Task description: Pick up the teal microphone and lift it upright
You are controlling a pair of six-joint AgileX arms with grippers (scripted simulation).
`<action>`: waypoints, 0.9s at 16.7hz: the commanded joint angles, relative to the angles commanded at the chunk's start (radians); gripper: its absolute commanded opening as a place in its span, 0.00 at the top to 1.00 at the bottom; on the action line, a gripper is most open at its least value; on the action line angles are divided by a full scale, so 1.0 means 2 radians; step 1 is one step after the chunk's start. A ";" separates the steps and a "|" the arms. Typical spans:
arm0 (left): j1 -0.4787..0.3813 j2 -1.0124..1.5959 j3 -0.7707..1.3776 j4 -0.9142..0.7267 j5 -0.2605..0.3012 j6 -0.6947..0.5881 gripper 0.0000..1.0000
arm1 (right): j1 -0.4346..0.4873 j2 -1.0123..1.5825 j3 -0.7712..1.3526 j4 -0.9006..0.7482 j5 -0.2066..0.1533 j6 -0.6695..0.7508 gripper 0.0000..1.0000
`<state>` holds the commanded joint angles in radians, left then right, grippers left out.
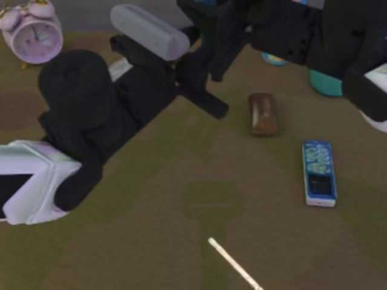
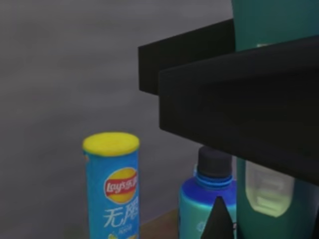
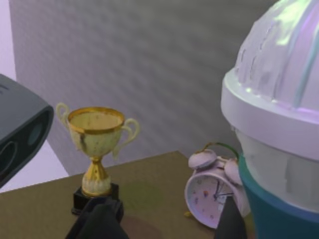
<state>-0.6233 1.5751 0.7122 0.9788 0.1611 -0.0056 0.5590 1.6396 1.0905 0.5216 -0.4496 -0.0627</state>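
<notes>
**Teal microphone up off the table, standing tall**

Olive-brown table [image 1: 151,229] below, grey wall behind, and both AgileX arms are crowded in over the far middle of it. The left arm sweeps in from the table's left, the right arm from the far right corner.

Look at the left wrist view: the left gripper [image 2: 266,221] is clamped around the teal microphone [image 2: 259,25], the handle running upright between its fingertips [image 2: 219,214] with the white switch [image 2: 269,189] facing the camera. One black bar crosses in front of the handle higher up, another behind it.

Over on the right wrist view, the mesh head [image 3: 279,74] looms large and upright, the teal handle below it, well clear of the tabletop. The right gripper [image 3: 164,226] sits just beside it; whether it has a grip, I cannot tell.

Around the stage: a pink alarm clock [image 1: 33,33] at the far left corner, a gold trophy [image 3: 97,149] near it, a blue chips can [image 2: 112,184] and a black-capped teal bottle [image 2: 209,194] beyond the microphone. A brown block [image 1: 263,113] and a blue-and-white remote [image 1: 318,173] lie right of centre, a thin white stick [image 1: 236,264] at the near edge.
</notes>
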 joint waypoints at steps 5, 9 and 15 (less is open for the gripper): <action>0.000 0.000 0.000 0.000 0.000 0.000 0.25 | 0.000 0.000 0.000 0.000 0.000 0.000 1.00; 0.000 0.000 0.000 0.000 0.000 0.000 0.00 | 0.000 0.000 0.000 0.000 0.000 0.000 1.00; 0.000 0.000 0.000 0.000 0.000 0.000 0.00 | 0.000 0.000 0.000 0.000 0.000 0.000 1.00</action>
<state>-0.6233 1.5751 0.7122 0.9788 0.1611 -0.0056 0.5590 1.6396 1.0905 0.5216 -0.4496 -0.0627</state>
